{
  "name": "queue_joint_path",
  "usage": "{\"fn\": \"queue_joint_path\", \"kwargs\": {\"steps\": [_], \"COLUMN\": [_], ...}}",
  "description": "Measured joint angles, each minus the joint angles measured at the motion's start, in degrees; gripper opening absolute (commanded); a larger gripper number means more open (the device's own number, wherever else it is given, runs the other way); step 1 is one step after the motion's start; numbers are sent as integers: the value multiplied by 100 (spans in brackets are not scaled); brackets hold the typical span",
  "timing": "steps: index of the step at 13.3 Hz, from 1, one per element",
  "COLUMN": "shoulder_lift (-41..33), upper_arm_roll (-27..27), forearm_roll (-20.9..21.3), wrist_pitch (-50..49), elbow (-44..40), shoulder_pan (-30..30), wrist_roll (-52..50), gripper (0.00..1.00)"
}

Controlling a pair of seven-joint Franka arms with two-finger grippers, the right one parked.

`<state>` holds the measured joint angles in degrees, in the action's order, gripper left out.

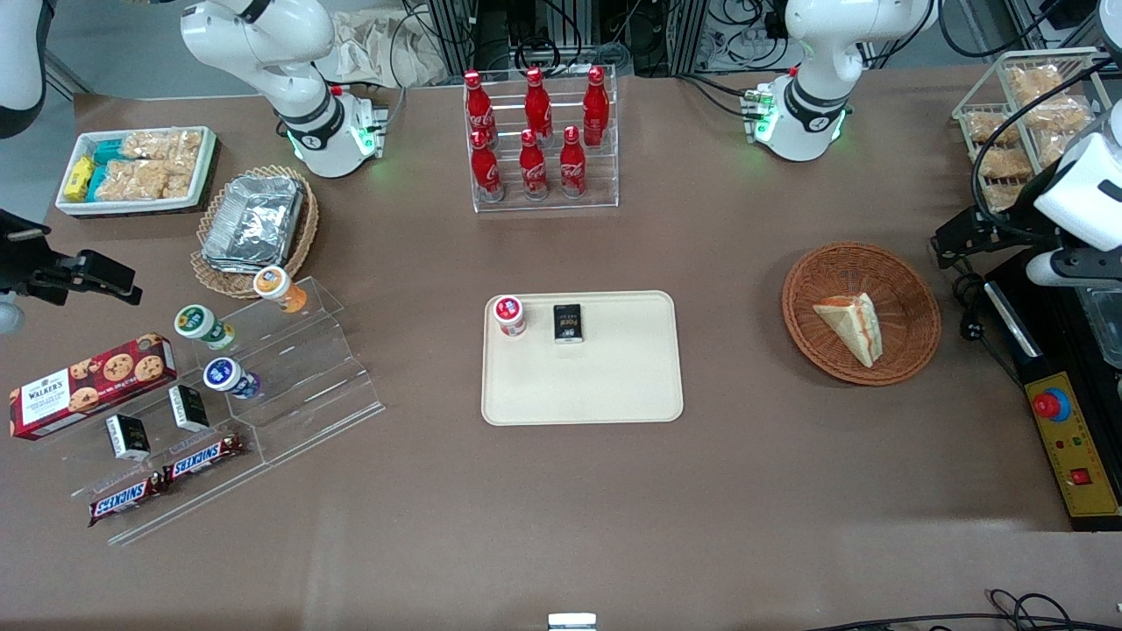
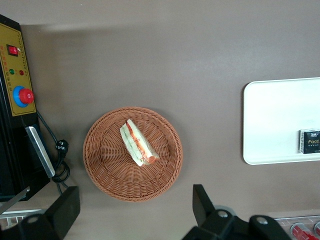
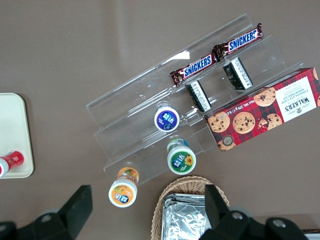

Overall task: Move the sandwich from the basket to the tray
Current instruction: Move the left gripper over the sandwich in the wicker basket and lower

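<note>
The sandwich (image 1: 850,324) (image 2: 137,143), a white-bread wedge with a red-orange filling stripe, lies in the round reddish-brown basket (image 1: 907,302) (image 2: 107,167). The cream tray (image 1: 583,386) (image 2: 270,120) sits mid-table, apart from the basket toward the parked arm's end. A red-lidded cup (image 1: 509,315) and a black packet (image 1: 568,322) (image 2: 310,141) stand on the tray. My left gripper (image 1: 955,244) (image 2: 134,207) hovers high beside the basket, toward the working arm's end. It is open wide, with nothing between its fingers (image 2: 202,202).
A yellow emergency-stop box (image 1: 1071,443) (image 2: 17,75) and cables lie beside the basket at the table's edge. A rack of red cola bottles (image 1: 539,140) stands farther from the front camera than the tray. An acrylic snack stand (image 1: 280,386), a foil-container basket (image 1: 254,223) and a white bin (image 1: 136,166) sit toward the parked arm's end.
</note>
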<state>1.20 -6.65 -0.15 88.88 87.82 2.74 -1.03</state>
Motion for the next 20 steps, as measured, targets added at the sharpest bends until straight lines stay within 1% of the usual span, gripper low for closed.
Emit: {"fn": "queue_joint_path", "kwargs": {"steps": [3, 5, 6, 8, 9, 11, 13, 14, 17, 20], "shoulder_lift": [1, 22, 49, 55, -4, -322, -698, -819, -870, -684], "upper_arm_roll": [18, 27, 30, 38, 47, 149, 365, 443, 470, 468], "forearm_roll": [4, 189, 309, 395, 416, 434, 435, 435, 435, 434], "wrist_pitch": [-4, -132, -203, -150, 97, 1101, 2130, 2507, 3378, 4286], "elbow": [-3, 28, 104, 539, 912, 2038, 3236, 3677, 4452, 5057], "shoulder_pan": [0, 1, 1, 1, 0, -1, 4, 5, -4, -9], "wrist_roll": [-113, -226, -433, -1163, -1479, -1979, -2537, -2788, -3537, -3957], "gripper": [100, 100, 100, 100, 100, 100, 100, 100, 100, 100]}}
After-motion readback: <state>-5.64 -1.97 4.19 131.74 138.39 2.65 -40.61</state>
